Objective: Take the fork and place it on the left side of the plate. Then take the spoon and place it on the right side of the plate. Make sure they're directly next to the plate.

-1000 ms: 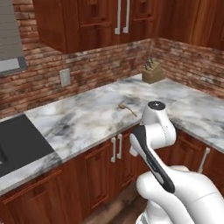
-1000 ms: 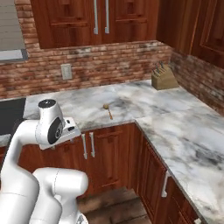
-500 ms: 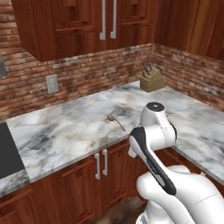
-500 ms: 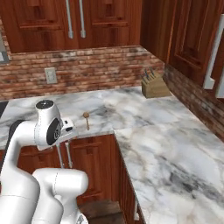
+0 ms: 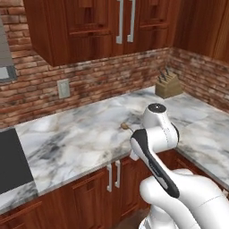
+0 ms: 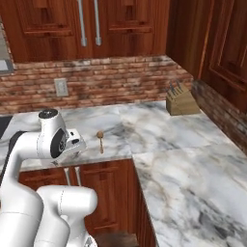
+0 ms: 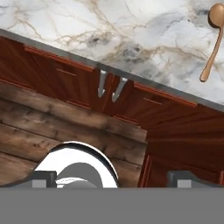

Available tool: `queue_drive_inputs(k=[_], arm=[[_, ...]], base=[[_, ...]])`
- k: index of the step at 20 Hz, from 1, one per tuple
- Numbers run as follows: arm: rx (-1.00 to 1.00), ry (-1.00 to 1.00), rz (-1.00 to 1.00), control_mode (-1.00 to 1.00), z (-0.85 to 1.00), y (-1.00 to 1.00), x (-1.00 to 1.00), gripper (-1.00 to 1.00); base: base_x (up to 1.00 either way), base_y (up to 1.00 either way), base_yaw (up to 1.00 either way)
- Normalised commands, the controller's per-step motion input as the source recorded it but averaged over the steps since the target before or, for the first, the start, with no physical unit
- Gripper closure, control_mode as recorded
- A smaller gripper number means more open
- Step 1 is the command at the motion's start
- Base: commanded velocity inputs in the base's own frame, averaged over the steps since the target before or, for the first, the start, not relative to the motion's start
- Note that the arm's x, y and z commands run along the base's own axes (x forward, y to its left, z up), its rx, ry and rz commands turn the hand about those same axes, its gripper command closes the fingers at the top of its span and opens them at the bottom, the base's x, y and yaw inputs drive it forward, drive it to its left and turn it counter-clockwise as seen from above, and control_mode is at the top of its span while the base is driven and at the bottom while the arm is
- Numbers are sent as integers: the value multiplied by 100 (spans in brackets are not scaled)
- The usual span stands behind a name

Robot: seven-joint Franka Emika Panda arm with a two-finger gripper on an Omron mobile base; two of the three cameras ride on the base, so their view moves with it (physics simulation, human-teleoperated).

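Your base has driven sideways along the grey-veined marble bench (image 6: 183, 159), bringing the small brown wooden spoon (image 7: 212, 38) near its front edge into closer reach, while your gripper (image 7: 111, 178) hangs wide open and empty, so no pick has begun.

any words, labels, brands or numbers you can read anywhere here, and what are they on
No readable text anywhere.
The spoon, the knife block, the wall outlet, the cabinet doors and the marble counter are all plain, with no label, brand or number.
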Motion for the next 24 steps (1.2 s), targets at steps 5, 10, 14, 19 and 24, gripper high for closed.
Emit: queue_drive_inputs(k=[5, 10, 14, 19, 24], arm=[[0, 0, 0, 100, 0, 0, 0, -100], [0, 0, 0, 100, 0, 0, 0, -100], [0, 0, 0, 100, 0, 0, 0, -100], [0, 0, 0, 100, 0, 0, 0, -100], [0, 0, 0, 100, 0, 0, 0, -100]], base=[[69, 0, 21], [44, 0, 13], [0, 0, 0], [0, 0, 0], [0, 0, 0]])
